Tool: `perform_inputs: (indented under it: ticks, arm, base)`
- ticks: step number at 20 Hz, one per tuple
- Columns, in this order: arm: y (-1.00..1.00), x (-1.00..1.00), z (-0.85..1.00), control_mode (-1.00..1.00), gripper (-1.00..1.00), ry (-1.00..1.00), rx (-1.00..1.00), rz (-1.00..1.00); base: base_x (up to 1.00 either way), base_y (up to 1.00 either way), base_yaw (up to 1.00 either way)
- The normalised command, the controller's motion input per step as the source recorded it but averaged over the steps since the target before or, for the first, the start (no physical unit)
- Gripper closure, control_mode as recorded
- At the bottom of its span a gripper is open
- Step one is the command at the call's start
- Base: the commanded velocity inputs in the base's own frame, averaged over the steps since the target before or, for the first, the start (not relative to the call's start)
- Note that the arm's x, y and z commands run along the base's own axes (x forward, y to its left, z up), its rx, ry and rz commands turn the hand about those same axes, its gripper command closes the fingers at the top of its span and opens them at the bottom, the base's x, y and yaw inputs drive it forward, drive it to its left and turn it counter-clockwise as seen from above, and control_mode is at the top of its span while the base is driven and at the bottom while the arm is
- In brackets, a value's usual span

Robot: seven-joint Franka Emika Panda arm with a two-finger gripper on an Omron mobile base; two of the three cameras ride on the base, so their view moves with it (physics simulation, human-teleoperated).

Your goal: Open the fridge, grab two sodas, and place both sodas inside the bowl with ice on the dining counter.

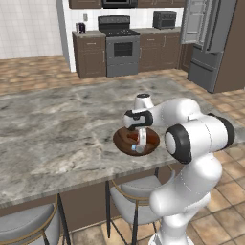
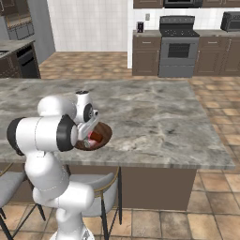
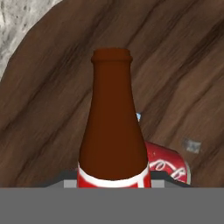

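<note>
My gripper (image 1: 139,145) (image 2: 88,139) points down into the dark-brown wooden bowl (image 1: 121,140) (image 2: 106,133) near the front edge of the marble dining counter (image 1: 57,129) (image 2: 164,117). It is shut on the cola bottle (image 3: 112,127), whose neck and red label fill the middle of the hand view just above the bowl's floor (image 3: 175,65). The red can (image 3: 169,165) (image 2: 96,136) lies in the bowl beside the bottle. A sliver of pale ice (image 3: 138,116) peeks out behind the bottle. The grey fridge (image 1: 213,43) stands at the far right with one upper door (image 1: 193,21) open.
Grey stools (image 1: 136,194) (image 1: 24,225) (image 2: 101,187) are tucked under the counter's near edge, close to my base. A stove (image 1: 119,45) (image 2: 180,47) and brown cabinets line the back wall. A small grey speck (image 3: 191,145) lies in the bowl.
</note>
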Motion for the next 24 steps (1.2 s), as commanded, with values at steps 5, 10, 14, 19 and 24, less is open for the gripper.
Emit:
perform_inputs:
  ticks: [5,10,14,19,24]
  arm:
    - [0.00,0.08,-0.15,-1.00,1.00,0.03,0.00,0.01]
    - [0.00,0.00,-0.18,-1.00,1.00,0.01,0.00,0.02]
    - [0.02,0.00,-0.18,-1.00,-1.00,0.00,0.00,0.01]
    - [0.01,-0.05,-0.13,-1.00,-1.00,0.00,0.00,0.00]
    - [-0.01,-0.30,0.05,-1.00,-1.00,-0.06,0.00,0.01]
  base:
    - [0.00,0.00,0.00]
    - [0.00,0.00,0.00]
    - [0.00,0.00,0.00]
    - [0.00,0.00,0.00]
    - [0.00,0.00,0.00]
